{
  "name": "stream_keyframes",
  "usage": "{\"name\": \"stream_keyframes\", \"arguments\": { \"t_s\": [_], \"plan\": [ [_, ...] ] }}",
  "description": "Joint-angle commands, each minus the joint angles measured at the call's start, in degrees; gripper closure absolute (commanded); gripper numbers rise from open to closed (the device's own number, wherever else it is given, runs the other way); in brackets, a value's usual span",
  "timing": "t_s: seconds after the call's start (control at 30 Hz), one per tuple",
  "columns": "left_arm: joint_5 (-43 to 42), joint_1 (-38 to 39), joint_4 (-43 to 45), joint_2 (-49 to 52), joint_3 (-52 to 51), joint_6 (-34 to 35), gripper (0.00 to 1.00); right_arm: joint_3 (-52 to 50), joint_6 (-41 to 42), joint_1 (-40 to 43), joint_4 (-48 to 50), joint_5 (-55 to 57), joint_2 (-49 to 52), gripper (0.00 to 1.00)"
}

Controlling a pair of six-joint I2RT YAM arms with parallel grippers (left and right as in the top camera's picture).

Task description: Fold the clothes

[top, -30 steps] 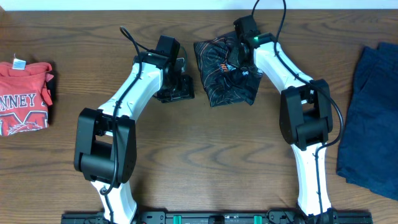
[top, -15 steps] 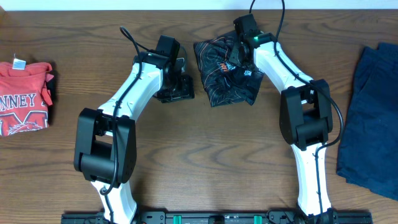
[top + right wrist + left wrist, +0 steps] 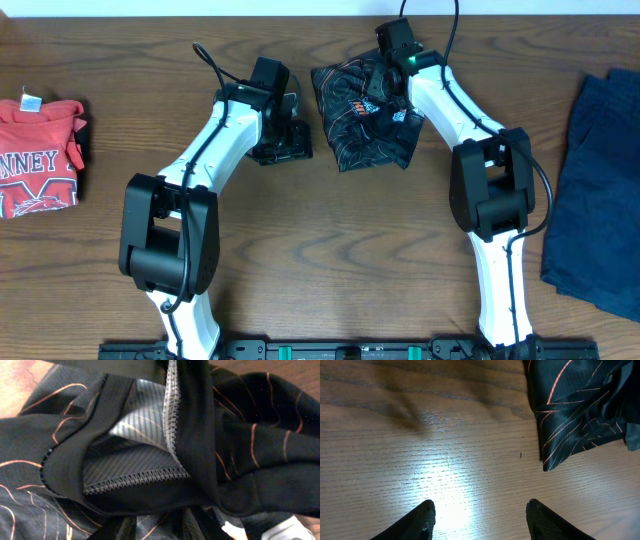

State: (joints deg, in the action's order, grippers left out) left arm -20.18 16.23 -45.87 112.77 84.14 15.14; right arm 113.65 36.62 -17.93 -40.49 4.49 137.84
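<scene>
At table [image 3: 320, 250] centre, jersey [image 3: 355, 120] looks half folded.
Left gripper [image 3: 480, 515] gapes empty; right gripper [image 3: 383, 103] in cloth, hold unclear; blue garment [image 3: 600, 180] waits.

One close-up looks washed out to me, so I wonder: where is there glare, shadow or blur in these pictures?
Left wrist view: bright glare on the table ahead of the open left pincer, soft shadow at upper left. Right wrist view: the jersey fills the frame, stitching sharp, bottom edge blurred. Overhead view: even light, no glare.
</scene>
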Motion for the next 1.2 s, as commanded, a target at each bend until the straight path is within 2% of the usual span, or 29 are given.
{"name": "stream_keyframes", "arguments": {
  "t_s": [0.0, 0.07, 0.2, 0.5, 0.7, 1.17],
  "plan": [
    [0.11, -0.13, -0.22, -0.11, 0.48, -0.57, 0.39, 1.25, -0.24, -0.24, -0.48, -0.07, -2.29, 0.73],
    [0.13, -0.13, -0.22, -0.11, 0.48, -0.55, 0.39, 1.27, -0.24, -0.24, -0.63, -0.04, -2.29, 0.85],
    [0.11, -0.13, -0.5, -0.11, 0.48, -0.55, 0.39, 1.25, -0.26, -0.22, -0.92, -0.02, -2.29, 0.99],
    [0.13, -0.13, -0.81, -0.11, 0.48, -0.57, 0.39, 1.46, -0.9, -0.2, -2.86, 0.52, -3.63, 0.99],
    [0.11, -0.13, -0.79, -0.11, 0.48, -0.57, 0.39, 1.46, -3.15, -0.13, -6.12, 6.19, -9.73, 0.99],
    [0.13, -0.13, -0.81, -0.11, 0.48, -0.55, 0.39, 1.31, -1.14, -4.59, -21.49, 7.3, -12.26, 0.99]
  ]
}}
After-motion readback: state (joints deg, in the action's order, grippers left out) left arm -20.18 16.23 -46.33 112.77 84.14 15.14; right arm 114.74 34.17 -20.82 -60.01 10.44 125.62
